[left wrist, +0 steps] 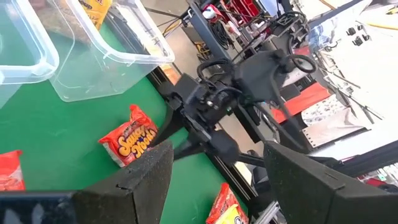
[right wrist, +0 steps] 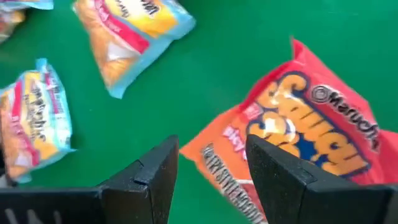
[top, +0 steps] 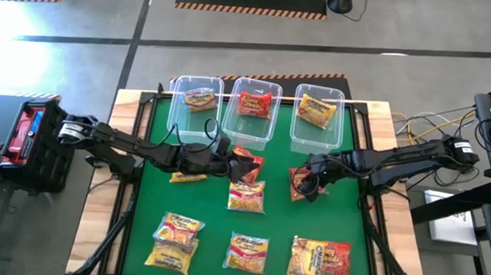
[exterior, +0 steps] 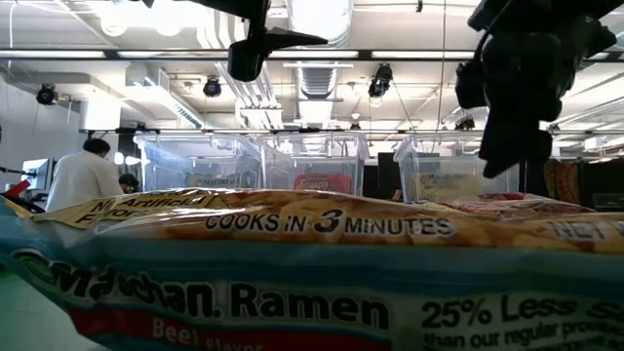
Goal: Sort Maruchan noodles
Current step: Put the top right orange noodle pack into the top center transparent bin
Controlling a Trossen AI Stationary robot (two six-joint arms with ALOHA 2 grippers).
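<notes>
Green table (top: 132, 207): scattered packets (top: 247, 196), three bins (top: 248, 112).

green table (top: 141, 204) carrying noodle packets (top: 246, 251) and clear bins (top: 316, 116)

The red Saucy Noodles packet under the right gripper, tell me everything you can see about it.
The red Saucy Noodles packet is a flat, crinkly plastic pouch, red-orange with yellow lettering and a Maruchan logo near one corner. It lies flat on the green mat, right of centre, in front of the clear bins and apart from the other packets. The right gripper hangs just over one edge with its fingers parted; whether they touch the packet cannot be told.
</notes>
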